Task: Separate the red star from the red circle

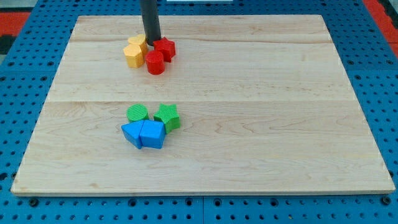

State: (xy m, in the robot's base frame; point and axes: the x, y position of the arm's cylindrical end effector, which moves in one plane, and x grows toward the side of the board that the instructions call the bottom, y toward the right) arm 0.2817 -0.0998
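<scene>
The red star (165, 48) lies near the view's top left of the wooden board (249, 93). The red circle (155, 63) touches it at its lower left. My tip (152, 41) stands just left of the red star and above the red circle, wedged between the star and the yellow blocks.
Two yellow blocks sit left of the red pair: one (137, 43) at the tip's left and one (133, 56) below it. Lower down, a green circle (137, 113), a green star (168, 116) and two blue blocks (132, 132) (153, 134) are clustered.
</scene>
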